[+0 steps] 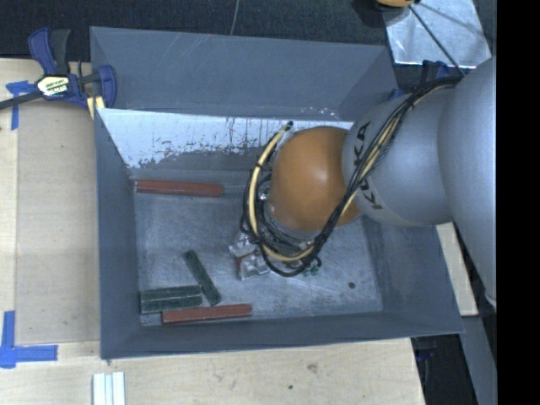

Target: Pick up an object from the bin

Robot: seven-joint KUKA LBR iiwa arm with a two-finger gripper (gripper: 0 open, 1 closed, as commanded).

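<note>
Seemingly mid-approach, the pincer [247, 258] hung just right of the slanted green bar [202, 278], its opening untellable; next, probably centring over it.

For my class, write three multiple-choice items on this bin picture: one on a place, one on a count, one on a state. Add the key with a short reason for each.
1. Where is the end effector?
A. Over the far left corner of the bin.
B. Near the middle of the floor, right of the tilted green bar.
C. Outside the bin.

2. How many red-brown bars lie in the bin?
A. One.
B. Two.
C. Four.

3. How does the far red-brown bar lie?
A. Flat, along the foot of the far wall.
B. Standing on end.
C. Across the green bars.

Key:
1 B, it hangs over bare floor beside that bar.
2 B, the far one, and the near red-brown bar at the front.
3 A, its whole length rests on the floor below the wall.
</note>
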